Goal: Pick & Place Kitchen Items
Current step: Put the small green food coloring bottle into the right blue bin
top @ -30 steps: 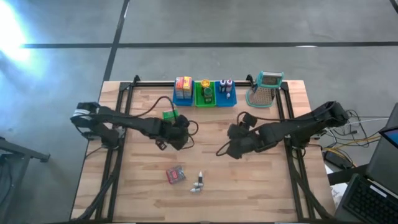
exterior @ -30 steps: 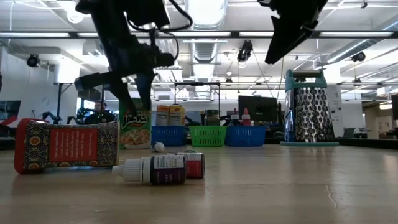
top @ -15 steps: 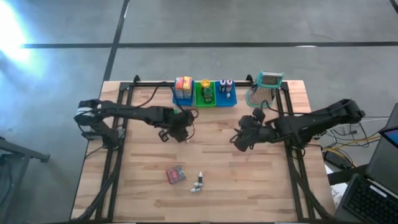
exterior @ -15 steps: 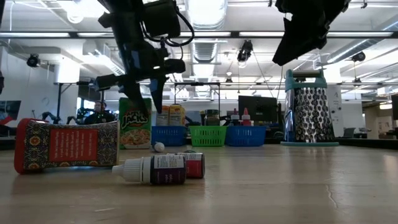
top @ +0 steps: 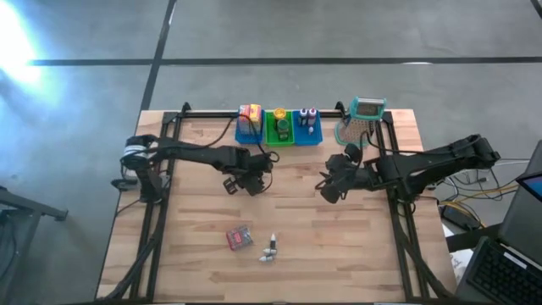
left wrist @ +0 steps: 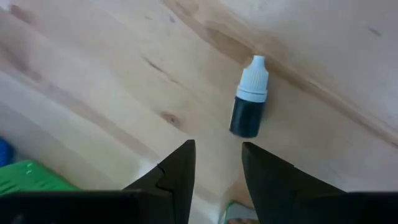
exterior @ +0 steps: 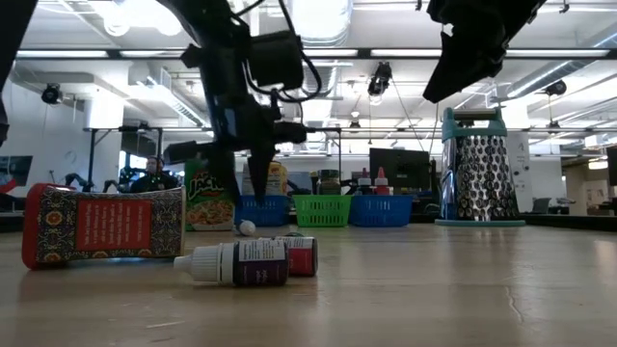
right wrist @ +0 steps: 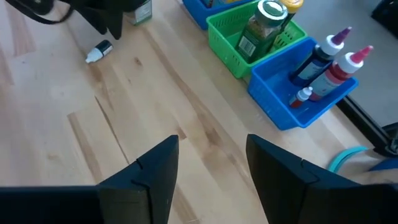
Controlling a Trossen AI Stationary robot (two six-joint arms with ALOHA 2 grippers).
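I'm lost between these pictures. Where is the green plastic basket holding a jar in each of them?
High view: green plastic basket, middle of three at the table's far edge.
Low view: far back, centre.
Left wrist view: probably the green ribbed edge in a corner.
Right wrist view: upper middle.
Shared landmark: the blue plastic bin of bottles right beside it.
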